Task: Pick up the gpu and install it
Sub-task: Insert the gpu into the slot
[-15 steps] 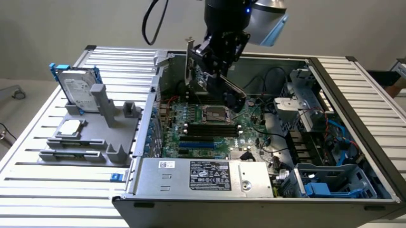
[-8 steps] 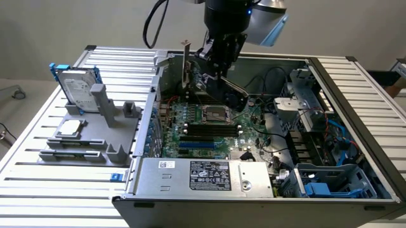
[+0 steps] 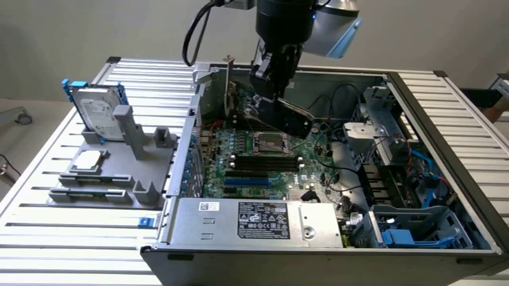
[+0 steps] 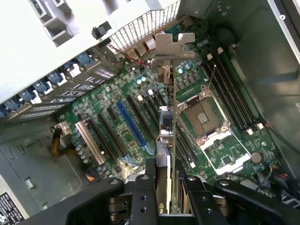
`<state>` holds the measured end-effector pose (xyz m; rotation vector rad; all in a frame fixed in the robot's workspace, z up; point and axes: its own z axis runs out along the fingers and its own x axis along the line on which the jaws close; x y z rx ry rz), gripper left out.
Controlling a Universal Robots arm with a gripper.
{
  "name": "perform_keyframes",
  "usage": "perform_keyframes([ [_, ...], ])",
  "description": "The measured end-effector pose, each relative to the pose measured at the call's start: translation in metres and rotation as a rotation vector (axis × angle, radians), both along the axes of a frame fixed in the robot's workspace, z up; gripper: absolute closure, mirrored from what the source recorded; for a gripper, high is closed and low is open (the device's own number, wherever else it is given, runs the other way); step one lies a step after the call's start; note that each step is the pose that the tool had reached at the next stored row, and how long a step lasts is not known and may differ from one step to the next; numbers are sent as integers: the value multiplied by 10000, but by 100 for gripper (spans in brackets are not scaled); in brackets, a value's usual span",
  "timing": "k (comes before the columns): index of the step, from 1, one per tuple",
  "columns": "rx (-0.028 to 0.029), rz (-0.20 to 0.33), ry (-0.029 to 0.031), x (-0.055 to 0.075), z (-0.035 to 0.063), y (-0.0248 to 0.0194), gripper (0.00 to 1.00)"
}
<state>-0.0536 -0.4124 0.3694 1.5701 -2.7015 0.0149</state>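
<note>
Slatted metal tabletop (image 3: 445, 113) carried the open computer case (image 3: 318, 265). Inside it, the gripper (image 4: 171, 192) was clamped on the gpu (image 4: 168, 136), which stood on edge between its fingers over the motherboard (image 4: 93, 101). The card's long axis ran from the gripper out to its silver bracket (image 4: 174, 47) near the rear grille (image 4: 150, 28), and the blue slot (image 4: 133, 124) lay just beside it.
</note>
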Motion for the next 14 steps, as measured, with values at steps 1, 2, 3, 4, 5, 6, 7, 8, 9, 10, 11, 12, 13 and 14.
perform_keyframes([
  [1, 0, 185, -7, 0, -5, 0, 73],
  [2, 0, 365, -14, 0, -9, 0, 73],
  [3, 0, 545, -25, 0, -14, 0, 73],
  [4, 0, 724, -37, 0, -18, 0, 73],
  [5, 0, 916, -51, 0, -22, 0, 73],
  [6, -2, 1095, -64, 0, -25, 0, 73],
  [7, -1, 1275, -78, 0, -29, 0, 73],
  [8, -1, 1450, -92, 0, -33, 0, 73],
  [9, 0, 1630, -104, 0, -37, 0, 73],
  [10, 0, 1826, -115, 0, -42, 0, 73],
  [11, 0, 2005, -124, 0, -46, 0, 73],
  [12, -1, 2186, -131, 0, -49, 0, 73],
  [13, 0, 2366, -138, 0, -53, 0, 73],
  [14, 1, 2545, -146, 0, -57, 0, 73],
])
